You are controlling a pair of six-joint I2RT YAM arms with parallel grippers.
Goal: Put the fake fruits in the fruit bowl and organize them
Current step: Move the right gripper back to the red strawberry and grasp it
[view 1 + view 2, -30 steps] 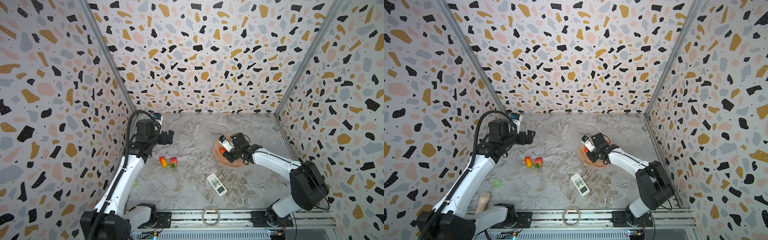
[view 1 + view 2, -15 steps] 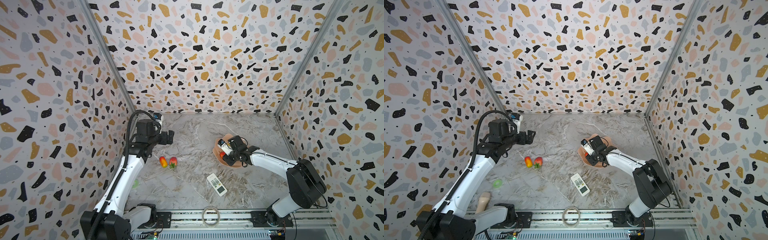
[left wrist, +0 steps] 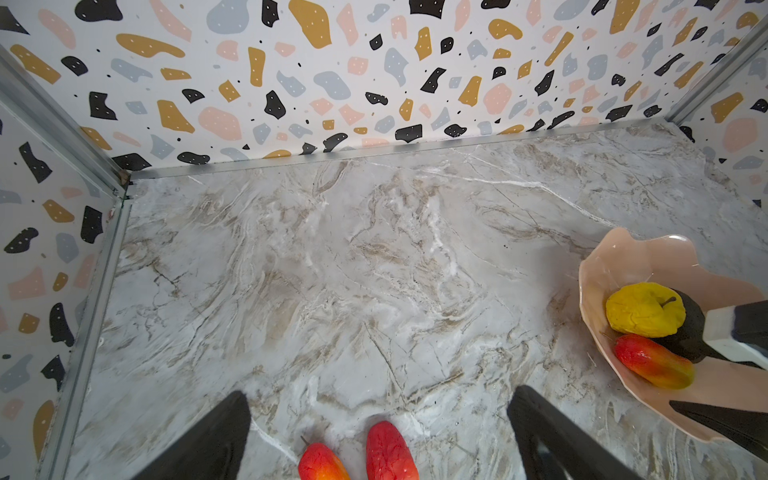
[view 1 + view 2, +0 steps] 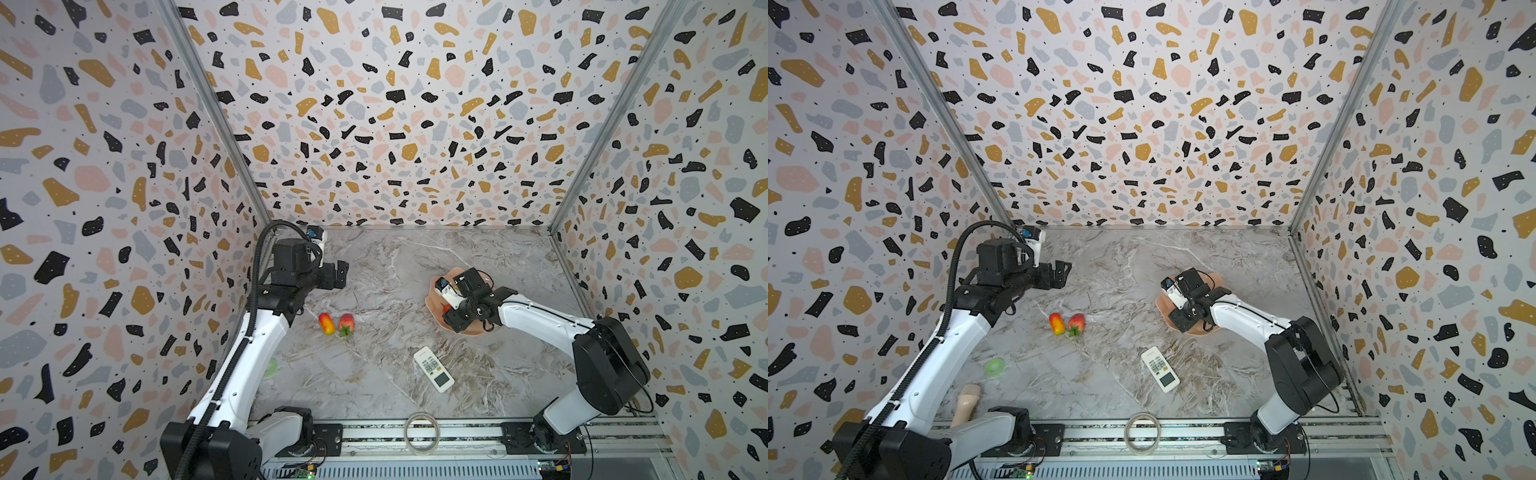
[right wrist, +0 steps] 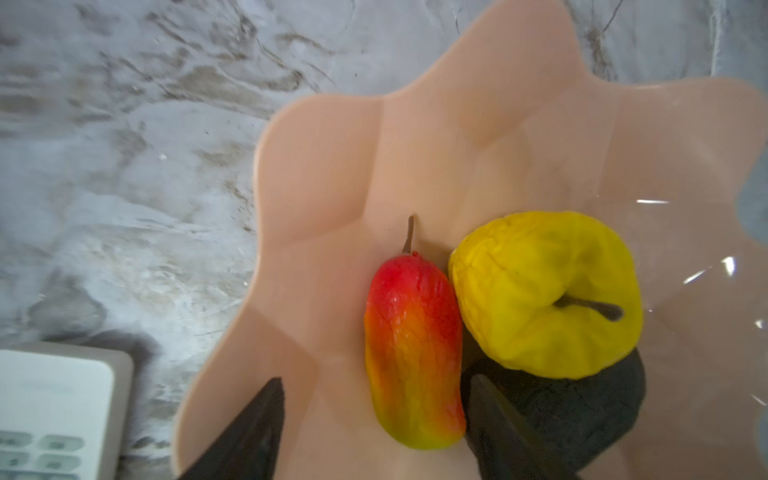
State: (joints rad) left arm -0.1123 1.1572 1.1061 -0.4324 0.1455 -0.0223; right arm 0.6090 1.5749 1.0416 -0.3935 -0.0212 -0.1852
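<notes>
The right gripper hangs low over the fruit bowl. Its jaws are parted on either side of a red-orange-yellow mango, which lies in the bowl against the yellow apple. The blackish oval sits partly under the apple. The bowl stands on the marble worktop near the white remote. The left gripper hovers with jaws wide and empty near the second mango and the strawberry, which lie side by side, well apart from the bowl.
</notes>
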